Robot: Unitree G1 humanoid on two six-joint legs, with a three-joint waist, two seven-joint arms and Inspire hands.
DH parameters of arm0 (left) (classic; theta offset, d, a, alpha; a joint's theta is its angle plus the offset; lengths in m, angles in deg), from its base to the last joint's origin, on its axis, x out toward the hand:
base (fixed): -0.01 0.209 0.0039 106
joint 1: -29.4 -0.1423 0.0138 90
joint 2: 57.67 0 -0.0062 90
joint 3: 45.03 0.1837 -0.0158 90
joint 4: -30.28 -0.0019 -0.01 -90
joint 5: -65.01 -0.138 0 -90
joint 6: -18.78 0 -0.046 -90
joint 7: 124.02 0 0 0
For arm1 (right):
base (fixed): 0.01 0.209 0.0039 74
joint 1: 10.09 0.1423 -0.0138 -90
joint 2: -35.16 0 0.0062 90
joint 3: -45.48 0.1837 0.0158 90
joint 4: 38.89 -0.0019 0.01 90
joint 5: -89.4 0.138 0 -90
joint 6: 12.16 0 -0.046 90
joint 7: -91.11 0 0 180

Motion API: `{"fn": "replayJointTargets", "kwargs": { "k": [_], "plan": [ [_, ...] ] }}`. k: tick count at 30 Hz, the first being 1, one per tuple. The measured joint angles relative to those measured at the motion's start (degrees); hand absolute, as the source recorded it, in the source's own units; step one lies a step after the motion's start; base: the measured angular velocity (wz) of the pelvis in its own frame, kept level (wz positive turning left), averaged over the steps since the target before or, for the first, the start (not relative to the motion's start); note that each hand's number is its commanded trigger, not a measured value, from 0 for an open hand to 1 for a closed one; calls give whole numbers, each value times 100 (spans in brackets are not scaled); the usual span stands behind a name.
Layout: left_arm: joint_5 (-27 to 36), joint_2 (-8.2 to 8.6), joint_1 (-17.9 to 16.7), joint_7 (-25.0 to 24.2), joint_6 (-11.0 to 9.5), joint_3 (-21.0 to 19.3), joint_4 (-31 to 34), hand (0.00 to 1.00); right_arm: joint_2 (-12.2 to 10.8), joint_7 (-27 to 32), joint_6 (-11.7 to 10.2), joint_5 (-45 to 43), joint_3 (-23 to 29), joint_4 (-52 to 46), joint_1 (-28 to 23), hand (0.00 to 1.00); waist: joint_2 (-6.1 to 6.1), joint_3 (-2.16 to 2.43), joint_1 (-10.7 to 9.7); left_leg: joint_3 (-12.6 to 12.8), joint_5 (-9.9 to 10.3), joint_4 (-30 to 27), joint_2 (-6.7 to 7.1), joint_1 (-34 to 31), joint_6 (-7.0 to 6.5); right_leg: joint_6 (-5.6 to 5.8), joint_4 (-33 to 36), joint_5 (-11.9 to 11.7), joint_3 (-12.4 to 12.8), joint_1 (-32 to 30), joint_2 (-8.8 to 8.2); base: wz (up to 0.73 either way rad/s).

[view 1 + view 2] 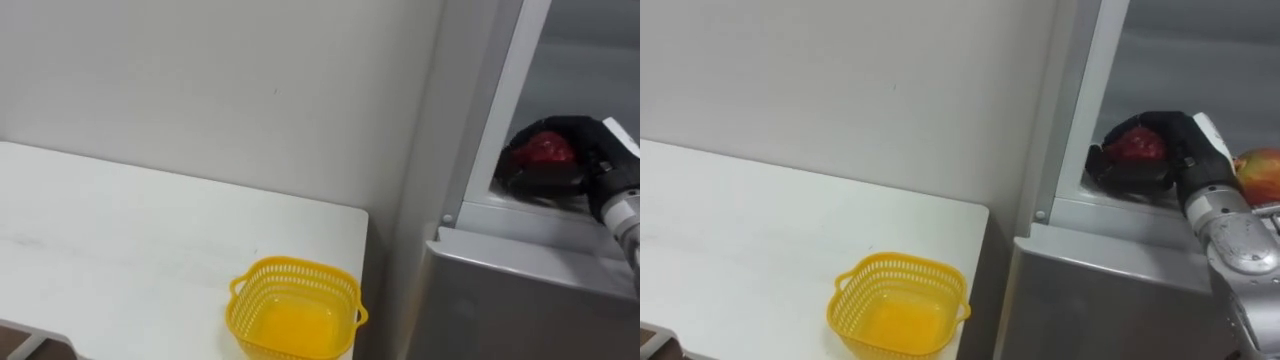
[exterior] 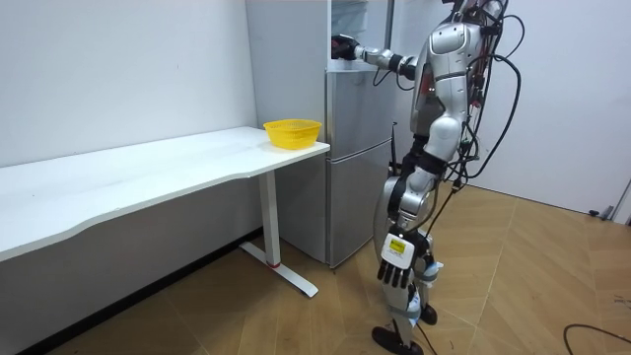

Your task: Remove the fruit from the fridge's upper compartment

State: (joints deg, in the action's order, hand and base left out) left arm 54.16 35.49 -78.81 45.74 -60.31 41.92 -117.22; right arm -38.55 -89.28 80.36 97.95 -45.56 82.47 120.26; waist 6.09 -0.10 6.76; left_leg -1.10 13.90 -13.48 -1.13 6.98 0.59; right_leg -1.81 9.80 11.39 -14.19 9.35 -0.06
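Your R hand, fingers curled round the red fruit just inside the sill of the upper fridge, could clip that sill on a low pull-out & drop it.

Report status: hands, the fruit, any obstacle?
Right hand shut on red fruit inside upper fridge. Left hand open, hanging. Nothing blocks exit; yellow basket on table.

Bright, even, diffuse light fills the room from above. The white table throws a soft shadow on the wall beneath it. The yellow basket glows brightest at its bottom. The fridge front has a dull grey sheen. In its pale upper compartment, the black right hand, curled round a red fruit, reads dark.
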Motion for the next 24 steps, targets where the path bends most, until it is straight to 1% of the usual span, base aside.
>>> {"fn": "replayJointTargets", "kwargs": {
  "k": [3,5,7,8,10,11,15,16,17,18,21,23,24],
  "plan": [
    [-11,0,14,-5,-2,-9,3,0,-1,22,1,17,-9,-5,-1,100,1,-12,1,0,0,8,-1,15,0,0,-1,0,7,11,2,0],
    [-11,0,40,0,-4,-13,2,0,-1,63,2,74,-1,-38,0,100,28,-4,4,0,-2,12,0,-38,3,0,6,0,12,-20,0,0],
    [-7,-1,60,5,-6,-14,2,0,-2,129,3,224,-1,-79,0,100,45,-19,20,-1,-3,10,2,-50,3,0,19,0,23,-26,-3,0],
    [-4,-2,73,10,-8,-15,4,0,-2,184,4,261,0,-100,-1,100,47,-18,-1,-8,-3,7,6,-66,3,0,13,0,33,-30,-4,0],
    [-6,-19,82,11,-8,-13,8,0,-16,268,98,249,-3,-255,-16,100,48,-16,-3,5,-3,4,7,-72,3,0,1,0,64,-37,-2,0],
    [-10,-23,114,10,-8,-14,15,0,-17,353,137,231,-2,-436,-87,100,47,-16,-13,10,-3,-1,6,-69,3,0,-5,0,67,-43,0,0],
    [-60,-18,128,61,-26,-15,-21,0,-24,583,144,179,4,-955,-404,100,35,-11,-11,29,-3,-1,3,-66,3,0,-2,0,76,-55,6,-4],
    [-60,-16,144,111,-59,-15,-52,0,-52,718,146,25,11,-1213,-541,100,25,-8,5,51,-3,1,-4,-63,3,0,1,0,97,-68,14,-13],
    [-62,-2,146,148,-102,-15,-85,0,-129,831,146,-194,20,-1475,-645,100,-2,2,-2,75,-3,1,-8,-58,3,0,1,0,128,-76,19,-15],
    [-62,9,153,164,-113,-15,-110,0,-155,862,146,-286,21,-1595,-689,100,-23,11,-11,76,-3,1,-8,-54,3,0,1,0,136,-77,18,-14],
    [-64,70,152,235,-256,-13,-111,0,-168,1139,152,-644,29,-2372,-925,100,-201,53,-24,87,-4,116,-8,17,2,1,-1,-1,151,-73,20,-7],
    [-64,69,147,274,-330,-13,-127,0,-198,1333,153,-735,43,-2734,-1045,100,-275,52,-31,90,-8,187,-16,83,6,1,-11,-1,159,-44,31,0],
    [-65,69,150,295,-368,-21,-159,0,-237,1378,153,-792,71,-2870,-1089,100,-290,49,-41,93,-9,187,-17,89,7,1,-10,0,161,-40,32,-4]
  ]
}}
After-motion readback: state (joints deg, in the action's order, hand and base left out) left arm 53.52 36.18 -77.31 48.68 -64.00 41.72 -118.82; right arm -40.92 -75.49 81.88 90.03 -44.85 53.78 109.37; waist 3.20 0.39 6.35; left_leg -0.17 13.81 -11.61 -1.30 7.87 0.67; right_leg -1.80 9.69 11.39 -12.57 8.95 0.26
